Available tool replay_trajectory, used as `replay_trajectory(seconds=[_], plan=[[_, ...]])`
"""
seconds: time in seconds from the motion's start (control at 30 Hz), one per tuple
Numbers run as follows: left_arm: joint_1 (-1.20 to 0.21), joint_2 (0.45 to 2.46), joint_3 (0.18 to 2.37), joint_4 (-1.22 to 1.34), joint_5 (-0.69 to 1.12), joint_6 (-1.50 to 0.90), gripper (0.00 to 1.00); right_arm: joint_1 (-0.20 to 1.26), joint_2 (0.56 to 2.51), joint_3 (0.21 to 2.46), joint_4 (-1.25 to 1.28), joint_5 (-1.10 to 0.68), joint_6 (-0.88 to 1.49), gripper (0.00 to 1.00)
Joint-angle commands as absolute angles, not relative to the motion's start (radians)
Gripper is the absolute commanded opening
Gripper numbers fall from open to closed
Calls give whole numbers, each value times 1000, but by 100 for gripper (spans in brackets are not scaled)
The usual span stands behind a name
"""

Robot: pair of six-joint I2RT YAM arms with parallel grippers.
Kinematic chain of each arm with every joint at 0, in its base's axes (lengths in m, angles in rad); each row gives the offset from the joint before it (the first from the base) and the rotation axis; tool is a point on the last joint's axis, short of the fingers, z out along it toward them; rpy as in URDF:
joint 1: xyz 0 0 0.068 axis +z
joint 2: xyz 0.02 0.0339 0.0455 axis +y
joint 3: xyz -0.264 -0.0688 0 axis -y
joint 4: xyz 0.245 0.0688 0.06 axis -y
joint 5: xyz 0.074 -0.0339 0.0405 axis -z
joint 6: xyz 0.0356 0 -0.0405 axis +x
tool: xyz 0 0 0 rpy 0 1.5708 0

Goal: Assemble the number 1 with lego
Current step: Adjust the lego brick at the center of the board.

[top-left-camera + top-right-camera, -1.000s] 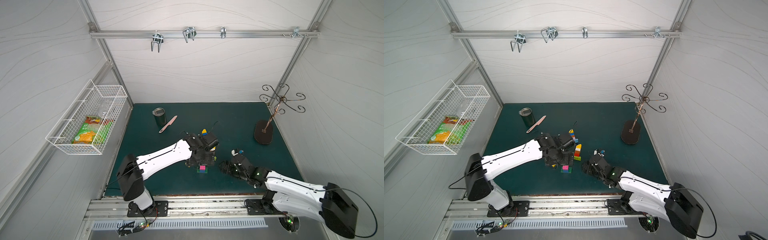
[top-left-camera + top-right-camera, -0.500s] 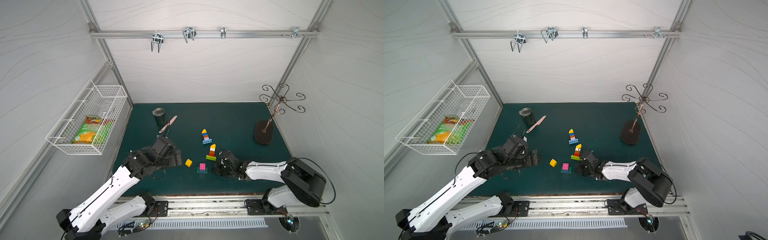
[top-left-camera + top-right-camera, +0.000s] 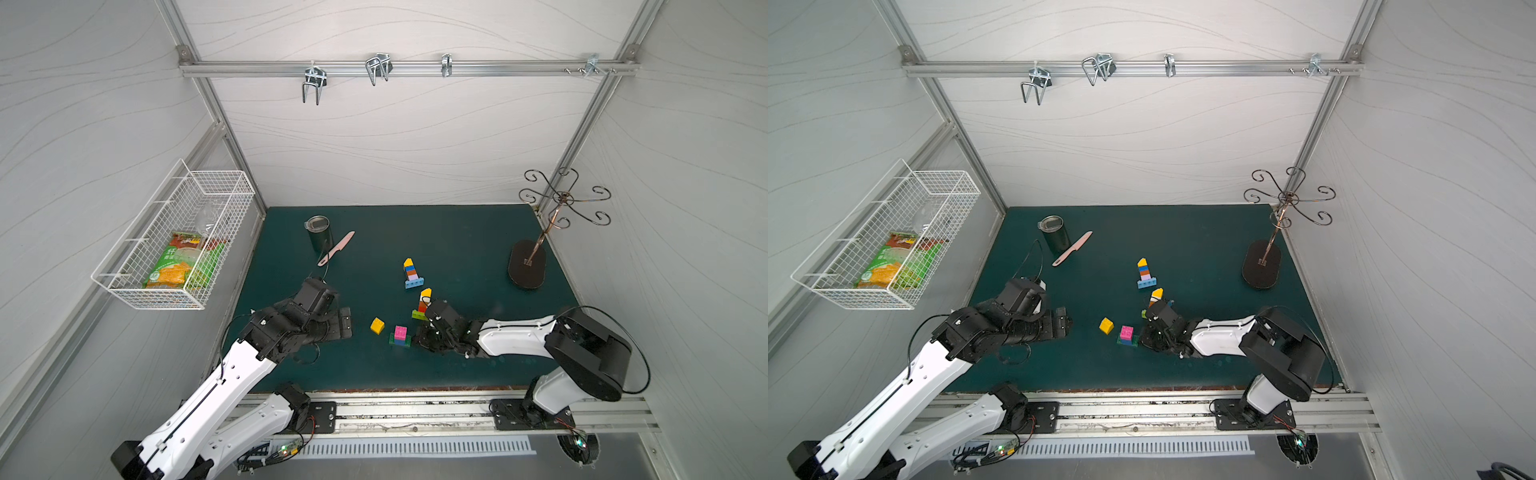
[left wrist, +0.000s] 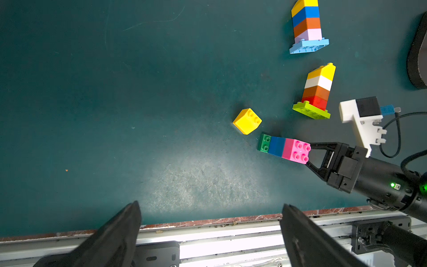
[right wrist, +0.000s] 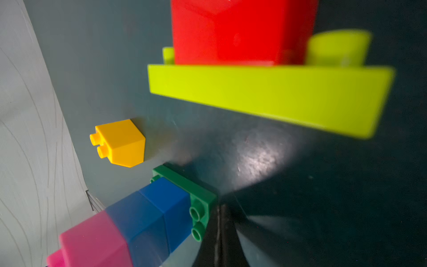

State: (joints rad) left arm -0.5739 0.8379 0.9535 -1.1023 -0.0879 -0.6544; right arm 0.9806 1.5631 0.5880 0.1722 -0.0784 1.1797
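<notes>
Three lego stacks stand mid-table. One is yellow, blue, orange and lilac on a light blue plate (image 3: 411, 272). Another is yellow, white, orange and red on a lime plate (image 3: 423, 305) (image 5: 265, 97). The third is pink on blue on a green plate (image 3: 400, 336) (image 4: 284, 149). A loose yellow brick (image 3: 377, 325) (image 4: 247, 121) lies left of the third stack. My right gripper (image 3: 417, 337) (image 5: 220, 209) lies low on the table, shut on nothing, with its tips against the green plate's right end. My left gripper (image 3: 345, 323) (image 4: 210, 205) is open and empty, left of the yellow brick.
A dark cup (image 3: 319, 233) and a pink knife (image 3: 336, 248) sit at the back left. A hook stand (image 3: 527, 264) stands at the back right. A wire basket (image 3: 174, 241) with snack bags hangs on the left wall. The table's front edge (image 4: 208, 223) lies under the left gripper.
The left arm has pulled back from over the bricks to the left, uncovering the yellow brick. The right gripper has shut and slid left up to the pink, blue and green stack.
</notes>
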Motion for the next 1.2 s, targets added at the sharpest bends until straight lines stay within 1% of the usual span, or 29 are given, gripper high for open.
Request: replay_trajectory(seconds=[0.0, 0.1, 0.2, 0.3, 0.37, 0.4, 0.57, 0.77, 0.8, 0.83, 1.0, 1.17], plan=[[-562, 829, 960, -1077, -86, -636, 99, 986, 1597, 597, 134, -53, 1178, 3], [-556, 848, 957, -1069, -73, -643, 99, 986, 1592, 598, 132, -50, 1173, 4], [-533, 883, 942, -1039, -24, -667, 99, 985, 1554, 582, 124, -31, 1159, 10], [-525, 945, 946, -1028, -12, -743, 99, 986, 1481, 563, 94, 8, 1125, 25], [-525, 998, 951, -1026, -12, -828, 99, 986, 1414, 539, 71, 45, 1107, 38], [-524, 1024, 952, -997, 14, -854, 96, 986, 1375, 525, 60, 70, 1097, 44], [-536, 1168, 1003, -943, 44, -966, 88, 986, 1209, 455, 32, 164, 1055, 62], [-607, 1335, 1076, -936, -33, -1049, 87, 972, 1059, 360, 63, 226, 1052, 72], [-618, 1362, 1081, -917, -33, -1057, 87, 967, 1043, 352, 66, 233, 1050, 77], [-626, 1386, 1085, -906, -30, -1067, 87, 965, 1032, 346, 64, 236, 1048, 79], [-669, 1538, 1155, -884, -36, -1085, 86, 943, 990, 321, 67, 216, 1044, 82], [-684, 1642, 1191, -866, -27, -1105, 86, 929, 942, 298, 69, 207, 1044, 83]])
